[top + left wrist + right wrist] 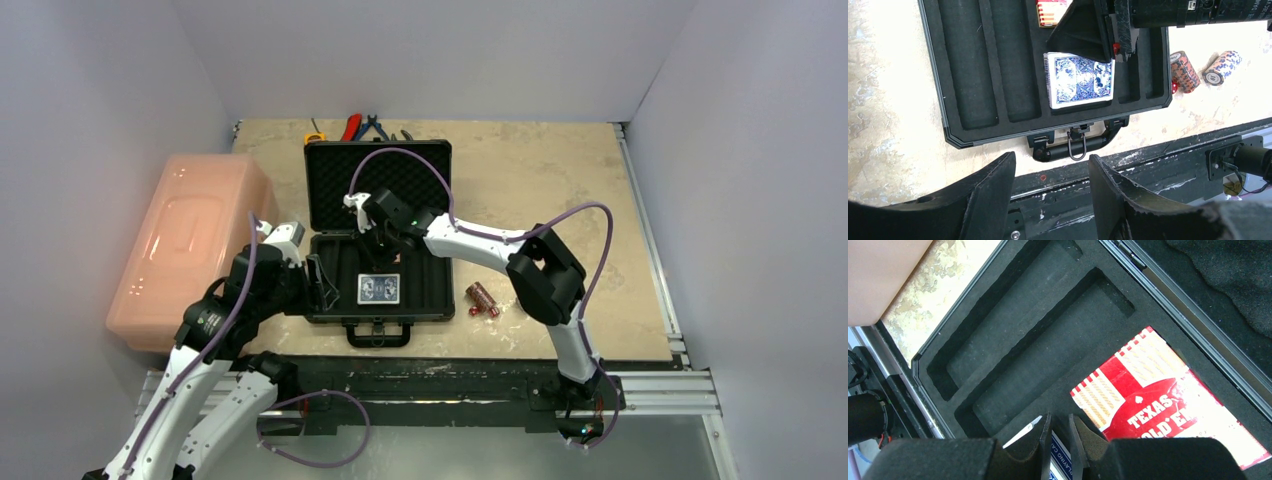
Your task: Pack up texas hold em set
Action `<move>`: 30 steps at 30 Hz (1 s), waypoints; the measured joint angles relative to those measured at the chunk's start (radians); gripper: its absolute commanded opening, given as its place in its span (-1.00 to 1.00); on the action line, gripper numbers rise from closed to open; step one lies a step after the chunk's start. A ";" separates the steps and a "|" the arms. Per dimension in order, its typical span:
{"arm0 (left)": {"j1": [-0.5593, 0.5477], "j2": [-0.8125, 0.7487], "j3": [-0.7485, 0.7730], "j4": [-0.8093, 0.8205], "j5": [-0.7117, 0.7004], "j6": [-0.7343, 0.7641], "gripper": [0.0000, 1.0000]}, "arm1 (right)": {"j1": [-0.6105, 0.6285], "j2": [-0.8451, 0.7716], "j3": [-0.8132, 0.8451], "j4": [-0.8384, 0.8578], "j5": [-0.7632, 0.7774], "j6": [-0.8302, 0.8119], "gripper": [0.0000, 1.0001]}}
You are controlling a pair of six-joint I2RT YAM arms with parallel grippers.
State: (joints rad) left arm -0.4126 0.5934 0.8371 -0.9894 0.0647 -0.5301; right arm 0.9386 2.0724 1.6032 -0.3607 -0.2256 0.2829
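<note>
Right wrist view: right gripper [1060,416] jaws, nearly together over the blue deck [1080,80], grip unclear, might drag it from the case [968,65]; left gripper [1050,157] jaws spread, empty.

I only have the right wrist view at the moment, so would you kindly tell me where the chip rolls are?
Observer: Outside the case, on the table to its right: a reddish chip roll and a second chip roll, side by side.
Operator: Thank you; are the dice packed?
Observer: No, two red dice lie on the table, just on the near side of the rolls.
Operator: And is the left gripper holding anything?
Observer: No, the left gripper is open and empty, beside the case's left edge.
</note>
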 measured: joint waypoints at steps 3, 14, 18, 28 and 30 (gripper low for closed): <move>0.000 0.000 0.000 0.000 0.000 0.000 0.10 | 0.001 -0.001 0.000 -0.001 0.008 0.001 -0.54; 0.000 0.000 -0.001 0.001 0.008 0.000 0.10 | 0.010 -0.026 0.000 -0.050 0.104 0.003 -0.48; 0.000 0.006 -0.002 0.002 0.011 0.001 0.10 | 0.010 -0.049 -0.011 -0.064 0.134 0.005 -0.48; 0.000 0.010 -0.002 0.002 0.018 0.004 0.10 | 0.009 -0.078 -0.061 -0.082 0.157 0.005 -0.56; 0.000 0.010 -0.002 0.002 0.019 0.005 0.10 | 0.009 -0.079 -0.069 -0.077 0.156 0.005 -0.58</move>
State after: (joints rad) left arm -0.4126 0.6037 0.8352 -0.9874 0.0834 -0.5255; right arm 0.9478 1.9934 1.5345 -0.4377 -0.0700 0.2878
